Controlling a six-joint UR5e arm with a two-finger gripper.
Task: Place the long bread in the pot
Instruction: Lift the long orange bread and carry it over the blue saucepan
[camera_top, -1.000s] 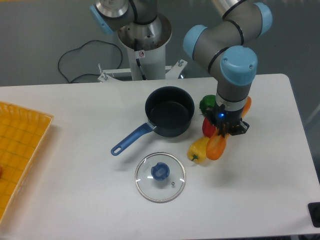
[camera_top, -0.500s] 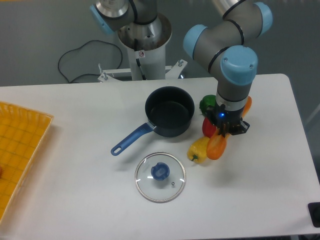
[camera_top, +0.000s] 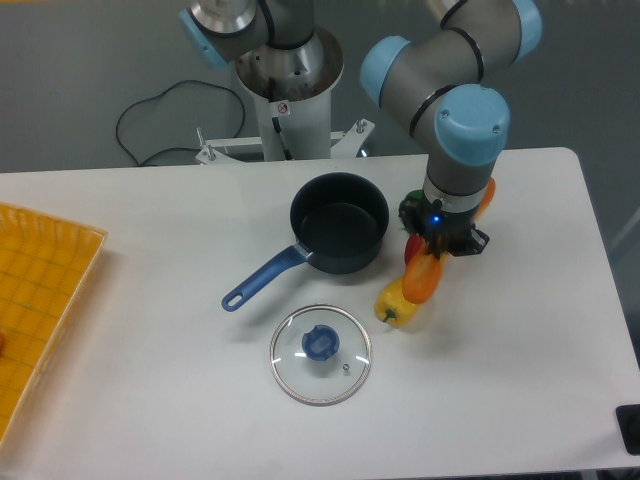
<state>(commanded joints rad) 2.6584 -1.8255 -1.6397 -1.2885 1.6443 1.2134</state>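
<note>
Arm is bent downward over counter (camera_top: 520, 330), wrist vertical, claw (camera_top: 437, 250) pointed down and pinched on the long bread (camera_top: 421, 279) near its middle. Bread is held tilted, lower end over yellow pepper (camera_top: 396, 304), right of the pot (camera_top: 339, 222), w/ red pepper (camera_top: 411, 249) just beside.

Glossy long bread (camera_top: 422, 279), matt pot (camera_top: 339, 222)
</note>
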